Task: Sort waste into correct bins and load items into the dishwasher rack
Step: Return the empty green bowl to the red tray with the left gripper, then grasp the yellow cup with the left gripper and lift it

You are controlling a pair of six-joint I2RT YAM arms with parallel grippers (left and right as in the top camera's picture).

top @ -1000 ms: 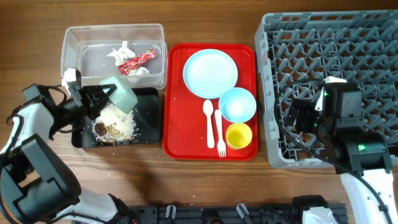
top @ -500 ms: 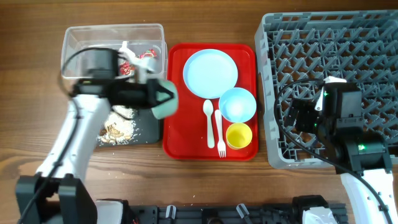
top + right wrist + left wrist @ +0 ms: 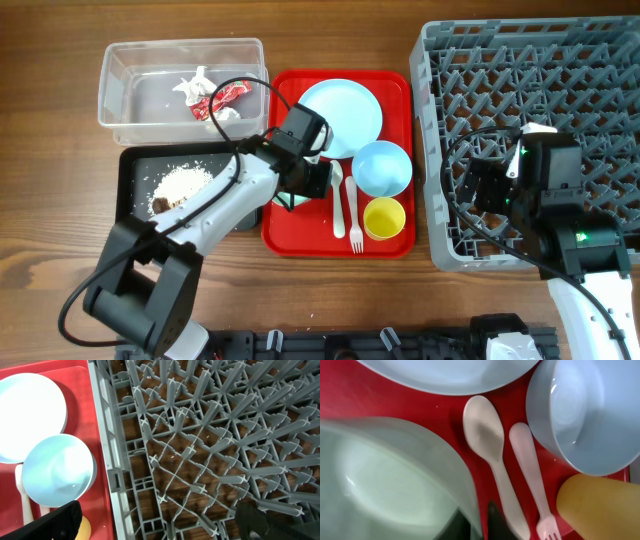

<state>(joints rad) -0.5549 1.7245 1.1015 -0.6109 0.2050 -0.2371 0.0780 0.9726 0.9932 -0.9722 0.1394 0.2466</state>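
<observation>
My left gripper (image 3: 298,182) is shut on the rim of the pale green bowl (image 3: 385,475), low over the left side of the red tray (image 3: 300,238), beside the white spoon (image 3: 487,440) and fork (image 3: 530,475). The light blue plate (image 3: 338,117), light blue bowl (image 3: 381,167) and yellow cup (image 3: 383,218) sit on the tray. Food scraps (image 3: 180,183) lie in the black tray (image 3: 135,160). Tissue (image 3: 192,85) and the red wrapper (image 3: 222,97) lie in the clear tub (image 3: 130,60). My right gripper (image 3: 160,525) is open and empty over the left edge of the grey rack (image 3: 560,90).
The rack holds nothing and its pegs stand upright. The left arm stretches across the black tray's right end. Bare wooden table shows along the front and at the far left.
My left gripper carried the pale green bowl from over the black tray rightward onto the red tray. The right arm has not moved.
</observation>
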